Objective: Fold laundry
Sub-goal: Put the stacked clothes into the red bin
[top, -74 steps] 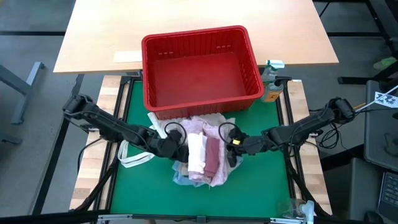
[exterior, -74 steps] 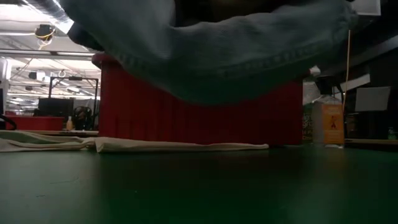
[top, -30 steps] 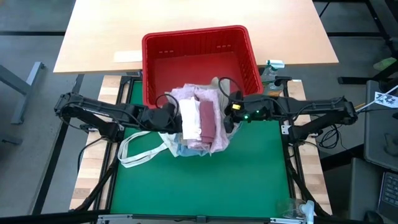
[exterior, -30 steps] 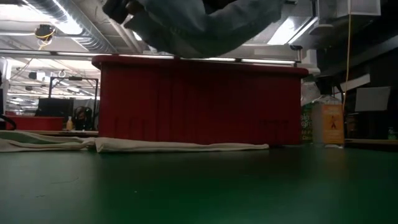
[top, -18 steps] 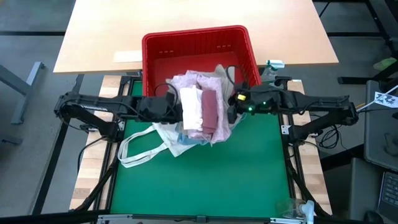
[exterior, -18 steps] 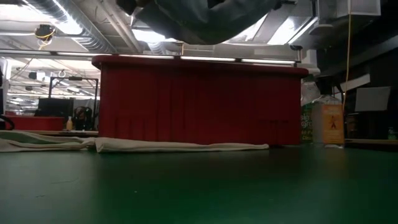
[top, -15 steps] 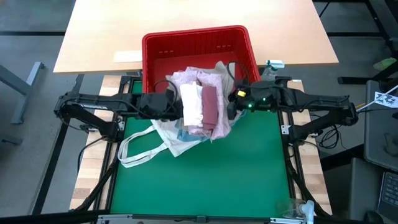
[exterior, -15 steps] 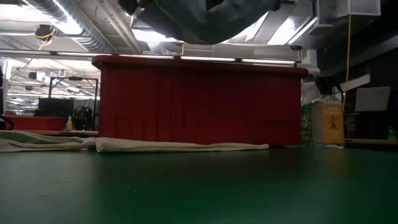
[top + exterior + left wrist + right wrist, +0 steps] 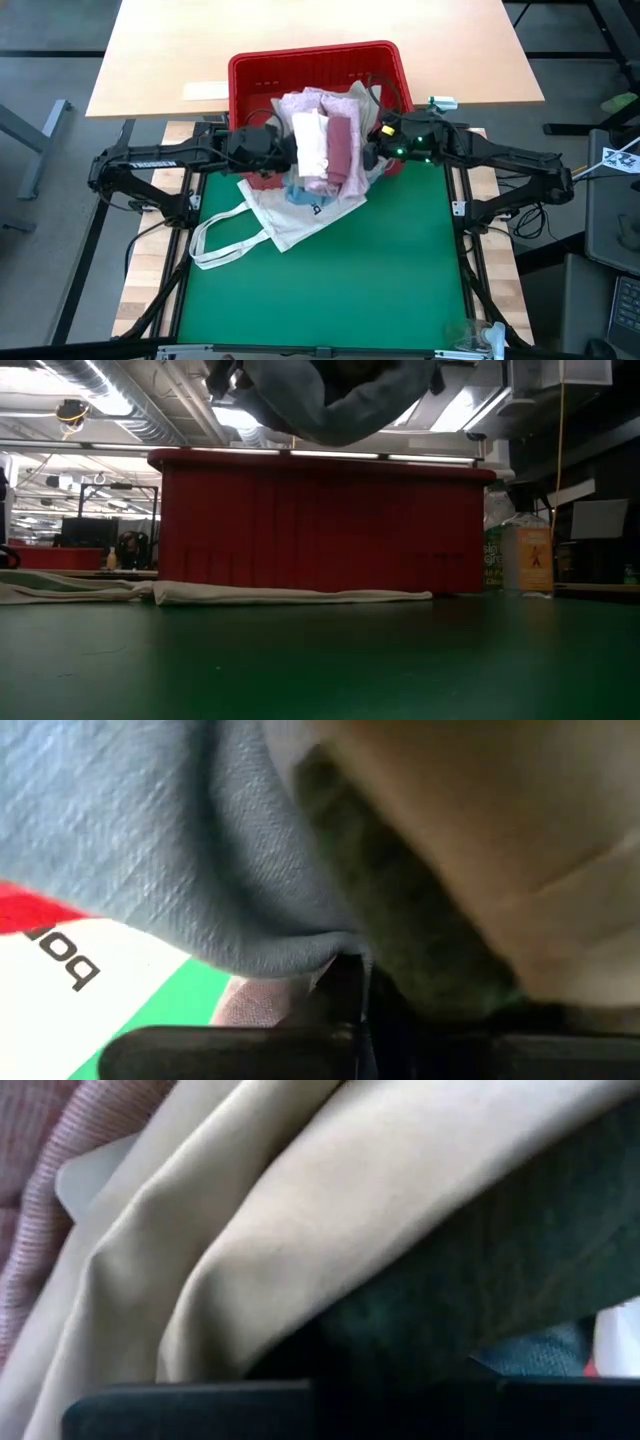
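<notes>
Several folded pieces of laundry (image 9: 322, 150) are held as one stack over the red basket (image 9: 262, 70) at 12 o'clock, clamped between the left gripper (image 9: 282, 152) and right gripper (image 9: 366, 157); only lowering in appears left.

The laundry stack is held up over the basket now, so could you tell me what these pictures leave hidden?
- Both wrist views: cloth fills most of the frame, hiding much of the scene beyond.
- High view: the laundry covers the fingertips of the left gripper and right gripper, and much of the basket floor.
- Low view: the top edge crops the bundle and grippers; the basket wall hides its inside.
</notes>
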Controlling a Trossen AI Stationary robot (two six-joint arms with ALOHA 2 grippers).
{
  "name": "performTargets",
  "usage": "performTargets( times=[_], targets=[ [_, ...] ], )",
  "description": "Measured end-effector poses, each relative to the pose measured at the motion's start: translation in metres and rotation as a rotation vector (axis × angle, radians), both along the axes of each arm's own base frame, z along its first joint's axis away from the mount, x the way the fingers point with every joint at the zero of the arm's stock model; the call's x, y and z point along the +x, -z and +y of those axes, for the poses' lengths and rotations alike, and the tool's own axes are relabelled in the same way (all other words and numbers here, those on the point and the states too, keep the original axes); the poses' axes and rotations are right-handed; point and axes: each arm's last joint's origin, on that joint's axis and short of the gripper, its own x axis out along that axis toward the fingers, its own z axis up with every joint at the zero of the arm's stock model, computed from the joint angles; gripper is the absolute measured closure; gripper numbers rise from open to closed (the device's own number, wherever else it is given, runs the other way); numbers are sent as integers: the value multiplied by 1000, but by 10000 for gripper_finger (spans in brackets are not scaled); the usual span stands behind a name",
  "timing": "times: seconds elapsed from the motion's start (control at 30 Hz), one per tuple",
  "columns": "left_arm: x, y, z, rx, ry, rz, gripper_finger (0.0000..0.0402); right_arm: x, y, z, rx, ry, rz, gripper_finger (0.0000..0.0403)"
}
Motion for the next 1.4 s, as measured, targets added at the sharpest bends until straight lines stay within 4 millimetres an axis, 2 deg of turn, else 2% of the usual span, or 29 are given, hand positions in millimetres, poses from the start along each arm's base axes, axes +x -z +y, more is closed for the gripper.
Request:
performTargets(
  times=[0.37,0.57,1.4],
  targets=[
    [-3,-7,31,21,-112,-74,395,7,8,-35,18,74,-5,365],
    [-5,-2,48,30,-161,-38,399,15,16,-56,37,85,-15,365],
    [-10,16,120,31,-270,20,398,17,47,-156,112,139,-94,365]
  ],
)
